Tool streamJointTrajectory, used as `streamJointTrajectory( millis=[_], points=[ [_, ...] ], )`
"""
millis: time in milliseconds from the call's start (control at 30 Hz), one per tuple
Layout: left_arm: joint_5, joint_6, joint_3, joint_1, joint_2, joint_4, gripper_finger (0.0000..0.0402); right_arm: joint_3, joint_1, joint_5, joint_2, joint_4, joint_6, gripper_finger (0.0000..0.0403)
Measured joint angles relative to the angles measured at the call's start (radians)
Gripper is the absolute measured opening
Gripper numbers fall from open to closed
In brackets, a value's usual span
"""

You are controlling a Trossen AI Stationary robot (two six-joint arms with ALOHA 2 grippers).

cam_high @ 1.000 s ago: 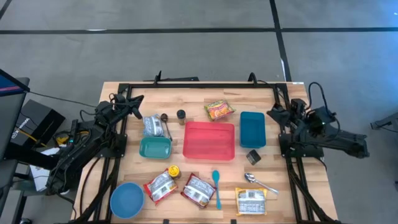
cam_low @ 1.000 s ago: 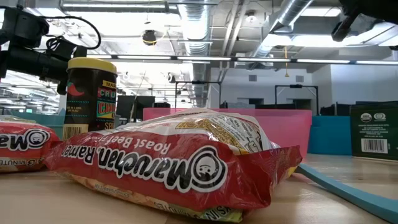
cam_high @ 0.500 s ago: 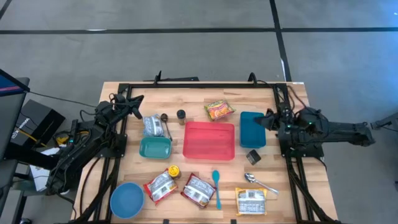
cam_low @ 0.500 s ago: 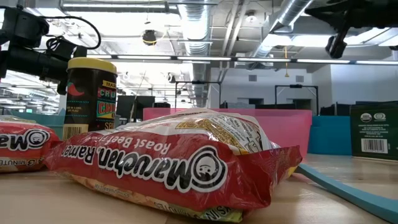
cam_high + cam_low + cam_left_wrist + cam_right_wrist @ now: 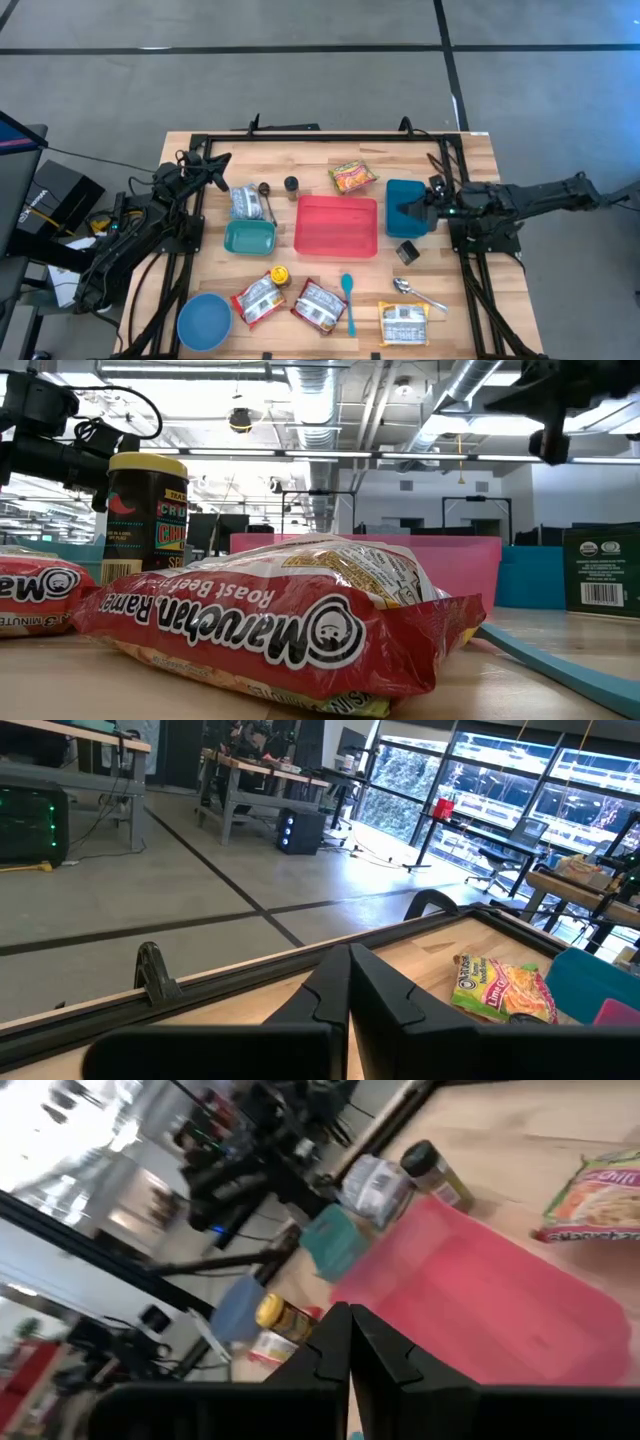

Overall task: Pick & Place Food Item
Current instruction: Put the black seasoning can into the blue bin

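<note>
A: From overhead, where does everything sit?

B: The red tray lies in the middle of the table. The blue bin is just beside it toward the right edge, and the green dish is on the tray's other side. A yellow-orange snack bag lies near the far edge, behind the tray. Three noodle packets lie along the near edge; the middle one sits beside a blue spoon.

A: And the claws?

B: The right claw reaches in from the right edge and hangs over the blue bin, clenched with nothing in it. The left claw waits near the far left corner, also clenched and empty.

A: What does the table-level camera add?

B: It sits right up against a noodle packet, so the printed label is readable, and a dark spice jar with a yellow lid stands upright behind it. The tray's red wall shows behind that. From above, the jar is only a small yellow lid.

A: And the wrist cameras?

B: The right one looks past its closed fingers across the red tray to the snack bag, the green dish and a dark-lidded bottle. The left one shows its closed fingers, the snack bag and the room's floor beyond the far edge.
</note>
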Motion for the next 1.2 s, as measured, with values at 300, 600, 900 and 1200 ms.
streamJointTrajectory(
  millis=[300,600,900,1200],
  points=[
    [0.000,0.000,0.000,0.000,0.000,0.000,0.0000,0.222,0.146,0.067,0.230,-0.230,0.017,0.0000],
    [0.000,0.000,0.000,0.000,0.000,0.000,0.0000,0.445,0.242,0.079,0.481,-0.608,0.206,0.0000],
    [0.000,0.000,0.000,0.000,0.002,0.000,0.0000,0.590,0.316,0.011,0.683,-0.944,0.437,0.0000],
    [0.000,0.000,0.000,0.000,0.002,0.000,0.0000,0.593,0.356,-0.136,0.788,-0.979,0.564,0.0000]
  ],
)
